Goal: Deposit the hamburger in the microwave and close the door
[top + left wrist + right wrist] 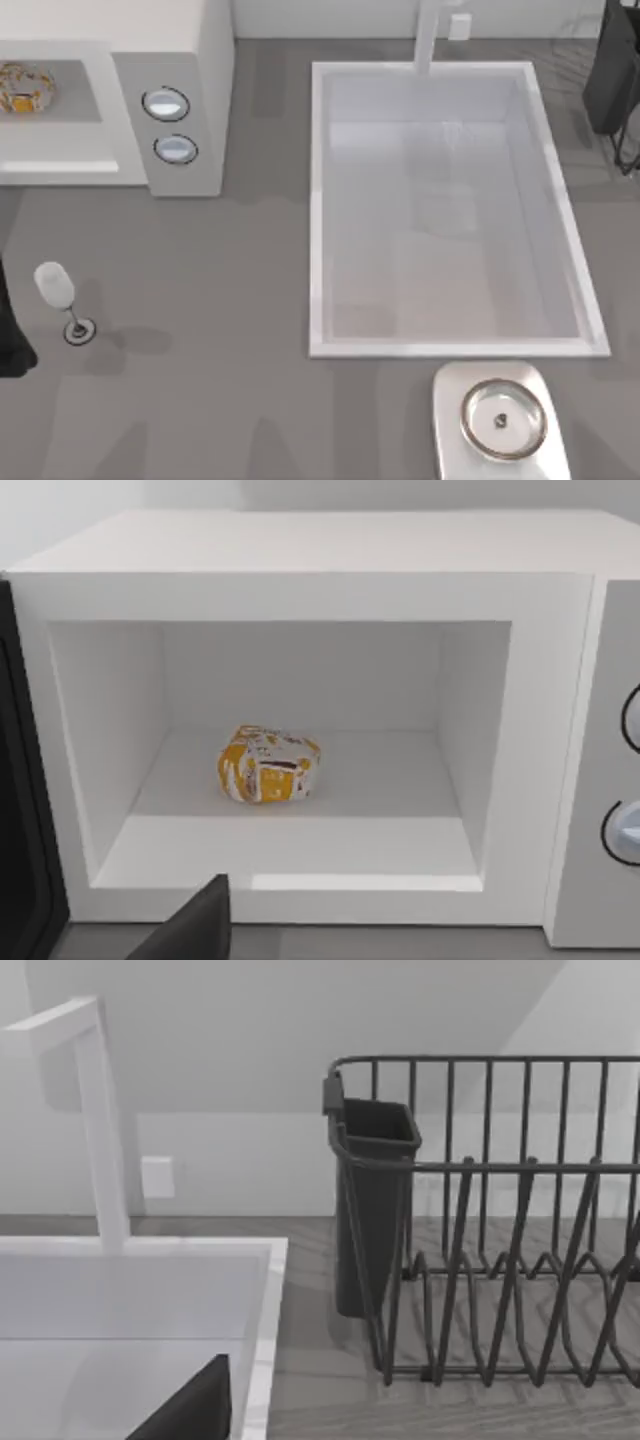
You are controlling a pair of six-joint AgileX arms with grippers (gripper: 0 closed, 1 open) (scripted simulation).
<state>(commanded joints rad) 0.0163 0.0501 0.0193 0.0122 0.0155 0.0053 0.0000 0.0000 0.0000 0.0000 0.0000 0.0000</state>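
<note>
Hamburger (267,765) sits on the microwave (300,550) cavity floor, far left of the tabletop (220,330). Door (25,880) open, swung left. Left arm (10,340) at near-left edge, right arm (615,70) far right; finger state: cannot tell for either.

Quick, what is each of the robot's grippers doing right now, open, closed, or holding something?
Left gripper: facing the large white microwave, where the small cream and orange hamburger lies; open or closed cannot be told.
Right gripper: near the white sink; cannot be told.
</note>
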